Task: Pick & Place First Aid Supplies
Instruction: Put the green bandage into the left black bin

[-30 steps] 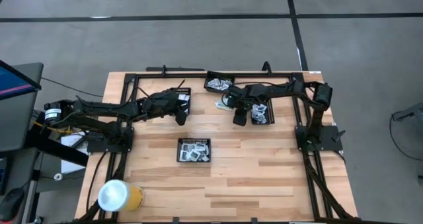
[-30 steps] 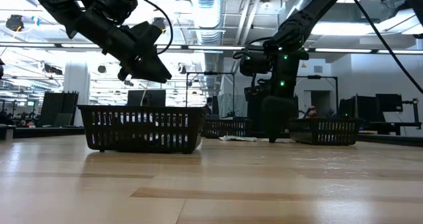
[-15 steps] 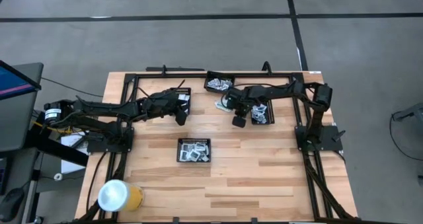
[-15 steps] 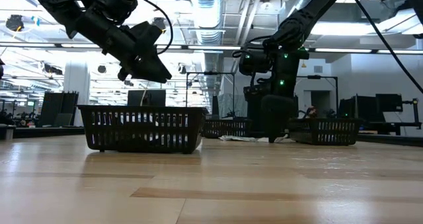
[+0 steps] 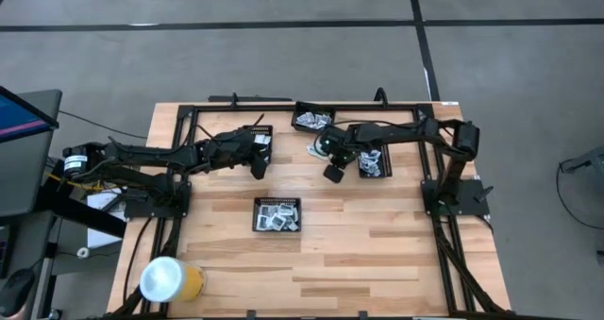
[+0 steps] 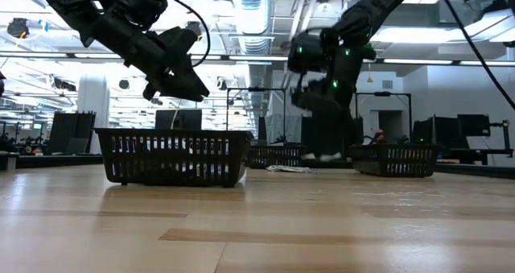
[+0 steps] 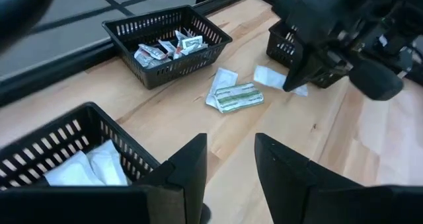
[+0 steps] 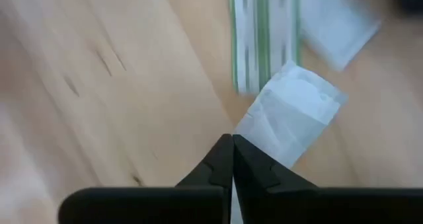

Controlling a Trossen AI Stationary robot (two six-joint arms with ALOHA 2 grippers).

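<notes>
Your right gripper [image 8: 231,159] has lifted off the table since 1 second ago, pinching a white sachet [image 8: 291,115]. 1 pick done; left gripper [image 7: 230,159] hovers, narrowly parted.

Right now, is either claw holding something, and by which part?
The right claw pinches a white sachet by its corner. The left claw is open and holds nothing.
</notes>
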